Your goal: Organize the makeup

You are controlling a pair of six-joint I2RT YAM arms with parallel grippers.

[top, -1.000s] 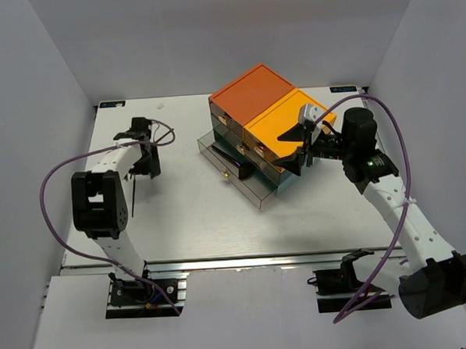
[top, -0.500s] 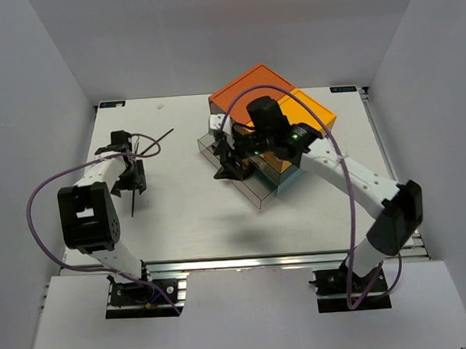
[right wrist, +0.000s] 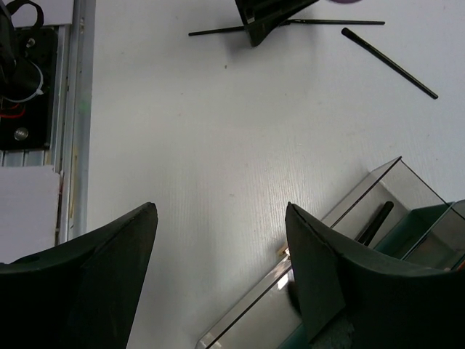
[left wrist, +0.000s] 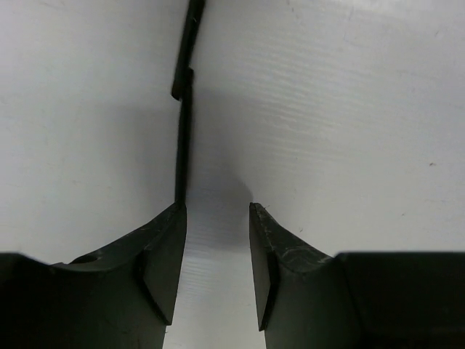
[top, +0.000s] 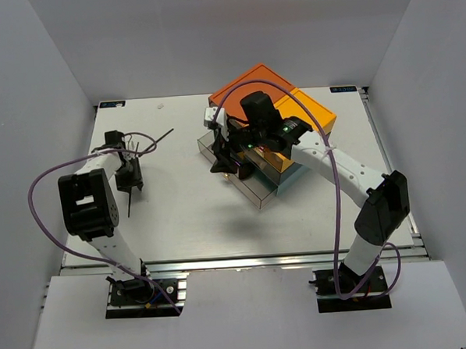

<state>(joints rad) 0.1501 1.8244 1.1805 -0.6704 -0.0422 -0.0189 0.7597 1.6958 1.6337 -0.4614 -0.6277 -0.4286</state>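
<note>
Top external view has my right gripper (top: 221, 162) swung in from the right edge to hang, jaws apart and empty, over the clear drawer (top: 252, 189), while my left gripper (top: 129, 178), also apart, has dropped beside a thin black brush (top: 131, 205) at frame left, so I reckon a pickup's next.

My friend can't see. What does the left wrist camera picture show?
The left claw hangs open over a white table, nothing between its two black fingers. Two thin black makeup sticks lie nearly end to end on the table, running from beside one fingertip to the picture's top edge.
</note>
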